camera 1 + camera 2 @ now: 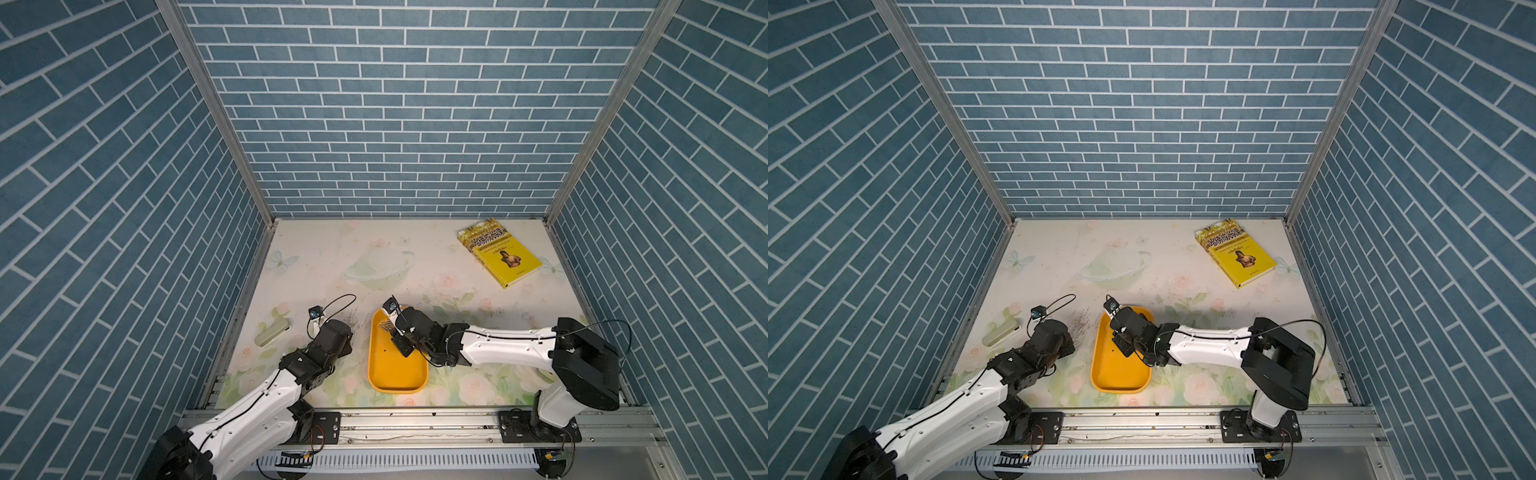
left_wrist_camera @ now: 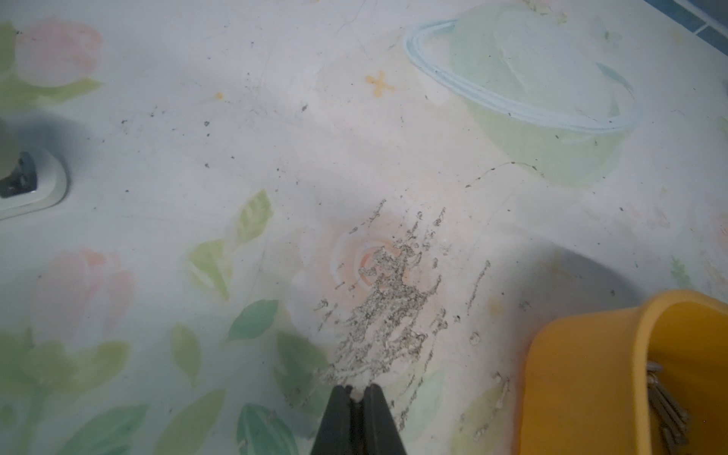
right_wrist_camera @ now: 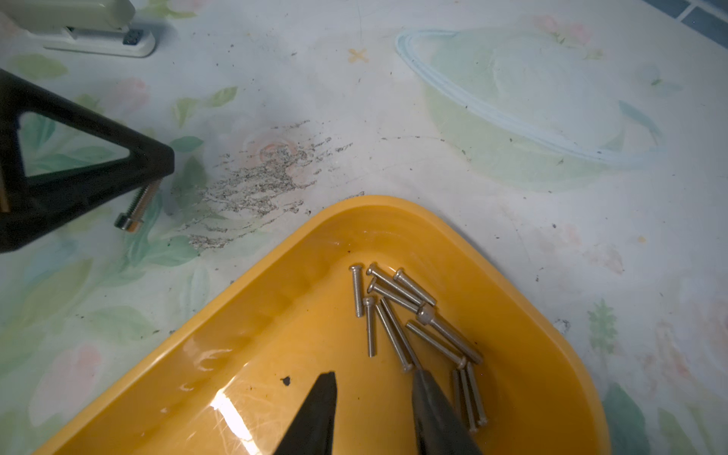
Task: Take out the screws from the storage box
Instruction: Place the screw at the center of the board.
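lying lengthwise near the front edge of the floral table [image 1: 332, 257], the orange-yellow storage box [image 1: 395, 372] has bare table showing along its left and front sides. beyond it the table is open back to the brick-patterned wall [image 1: 395, 124], save one yellow book [image 1: 500, 257] in the far right corner. one pale green stapler [image 1: 272, 332] lies near the left edge. between stapler and box is one dark scuffed patch [image 2: 386, 299].

the screws [image 3: 409, 323] lie heaped at the far end of the box, close under its rim. there are about twelve, though some overlap and the count is not sure.

the right gripper [image 3: 374, 377] stands inside the box above its floor. its jaws are spread with nothing between them, and one fingertip [image 3: 421, 384] is just beside the heap.

the left gripper [image 2: 357, 390] hangs over the table just outside the box's far left corner. its jaws are pressed together on one more screw [image 3: 138, 208], which sticks out slantwise from the tips, clear of the box.
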`<control>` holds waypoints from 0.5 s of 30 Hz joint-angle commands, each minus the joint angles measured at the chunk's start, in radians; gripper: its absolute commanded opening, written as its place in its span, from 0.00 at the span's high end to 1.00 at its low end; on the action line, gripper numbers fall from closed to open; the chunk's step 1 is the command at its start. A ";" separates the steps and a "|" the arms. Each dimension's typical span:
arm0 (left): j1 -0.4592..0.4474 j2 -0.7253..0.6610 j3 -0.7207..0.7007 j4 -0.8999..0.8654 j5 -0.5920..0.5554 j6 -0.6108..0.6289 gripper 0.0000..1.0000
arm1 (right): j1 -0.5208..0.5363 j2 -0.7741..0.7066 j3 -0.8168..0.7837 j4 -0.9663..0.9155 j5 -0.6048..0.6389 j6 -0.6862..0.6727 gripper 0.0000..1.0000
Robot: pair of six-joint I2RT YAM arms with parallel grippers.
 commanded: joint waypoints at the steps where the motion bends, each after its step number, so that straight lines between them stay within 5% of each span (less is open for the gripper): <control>1: 0.036 0.002 -0.011 0.025 0.044 0.021 1.00 | 0.000 0.054 0.059 -0.075 -0.034 -0.018 0.64; 8: 0.063 0.057 0.011 0.002 0.160 0.021 1.00 | -0.007 0.151 0.116 -0.117 -0.056 -0.012 0.65; 11: 0.066 0.084 0.027 -0.035 0.113 0.005 0.98 | -0.016 0.188 0.137 -0.128 -0.065 -0.008 0.67; 15: 0.073 0.089 0.002 -0.014 0.114 0.004 0.87 | -0.027 0.214 0.149 -0.145 -0.044 0.003 0.67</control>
